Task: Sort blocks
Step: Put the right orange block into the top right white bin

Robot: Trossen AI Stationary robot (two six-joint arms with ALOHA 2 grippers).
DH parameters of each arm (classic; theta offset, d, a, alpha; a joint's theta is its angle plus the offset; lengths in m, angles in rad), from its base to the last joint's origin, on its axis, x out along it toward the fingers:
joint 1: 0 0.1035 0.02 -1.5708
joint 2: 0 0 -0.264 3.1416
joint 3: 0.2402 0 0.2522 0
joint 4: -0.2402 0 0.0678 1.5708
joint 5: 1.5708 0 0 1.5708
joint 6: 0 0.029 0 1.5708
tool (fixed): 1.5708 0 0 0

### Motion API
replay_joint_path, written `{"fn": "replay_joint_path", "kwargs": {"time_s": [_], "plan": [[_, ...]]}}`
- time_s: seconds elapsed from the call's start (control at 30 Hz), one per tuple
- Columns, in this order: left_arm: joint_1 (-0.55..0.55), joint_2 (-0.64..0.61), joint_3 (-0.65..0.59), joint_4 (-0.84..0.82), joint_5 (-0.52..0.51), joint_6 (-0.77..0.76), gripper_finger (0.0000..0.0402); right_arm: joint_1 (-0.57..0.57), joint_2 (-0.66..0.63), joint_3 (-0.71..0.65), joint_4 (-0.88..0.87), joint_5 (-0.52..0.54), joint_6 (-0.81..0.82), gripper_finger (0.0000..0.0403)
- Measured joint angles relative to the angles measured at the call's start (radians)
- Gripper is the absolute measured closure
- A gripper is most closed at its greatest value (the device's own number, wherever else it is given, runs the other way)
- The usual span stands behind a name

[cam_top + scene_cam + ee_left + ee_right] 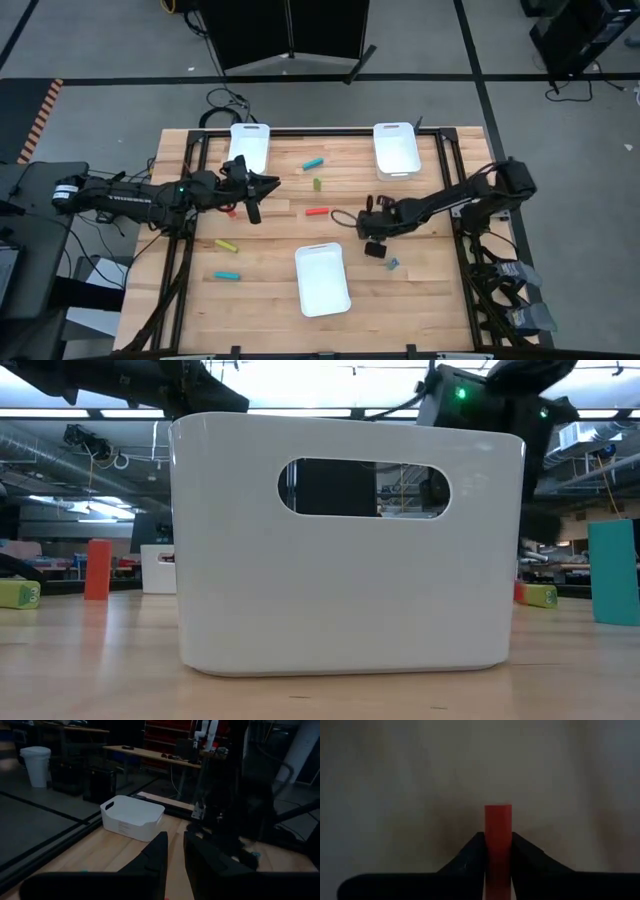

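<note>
Several small blocks lie flat on the wooden table in the high view: a red one (317,211), teal ones (314,162) (226,275), yellow-green ones (317,184) (226,244). My right gripper (371,212) (498,840) hovers right of the table's middle, shut on a red block (498,822). My left gripper (268,184) (175,842) hangs over the left half near the far left tray; its fingers stand a narrow gap apart with wood showing between them, holding nothing. My right gripper pinches a red block's upper part between its two fingers, which lie on its two long sides. The block's free end (498,810) sticks out past the fingertips toward the table surface. Whether it touches the table I cannot tell.
Three white trays stand on the table: far left (250,145), far right (396,148) (131,816), and near middle (322,280), which fills the low view (340,590). A small teal block (393,264) lies near the right arm. Black frame rails edge the table.
</note>
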Motion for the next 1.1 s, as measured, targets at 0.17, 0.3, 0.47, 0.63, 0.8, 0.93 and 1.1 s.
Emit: {"fn": "replay_joint_path", "kwargs": {"time_s": [0.17, 0.3, 0.47, 0.63, 0.8, 0.93, 1.1], "plan": [[0.000, 0.000, 0.000, -0.033, -0.009, -0.005, 0.0331, -0.006, -0.176, 0.003, -0.004, 0.103, -0.024, 0.0332], [0.000, 0.000, 0.000, -0.074, -0.031, -0.034, 0.0331, -0.042, -0.343, 0.004, -0.001, 0.239, -0.050, 0.0332], [0.000, 0.000, 0.000, -0.104, -0.034, -0.036, 0.0331, -0.174, -0.483, 0.005, -0.001, 0.346, -0.051, 0.0332], [0.000, 0.001, 0.000, -0.108, -0.041, -0.036, 0.0331, -0.376, -0.487, 0.005, -0.006, 0.346, -0.043, 0.0332], [0.001, 0.002, 0.000, -0.122, -0.053, -0.037, 0.0331, -0.571, -0.416, 0.005, 0.001, 0.276, -0.036, 0.0332], [0.001, 0.002, 0.000, -0.126, -0.065, -0.037, 0.0331, -0.670, -0.348, 0.005, 0.032, 0.198, -0.041, 0.0332], [0.001, 0.002, 0.000, -0.121, -0.087, -0.039, 0.0331, -0.736, -0.277, 0.006, 0.059, 0.177, -0.022, 0.0332]]}}
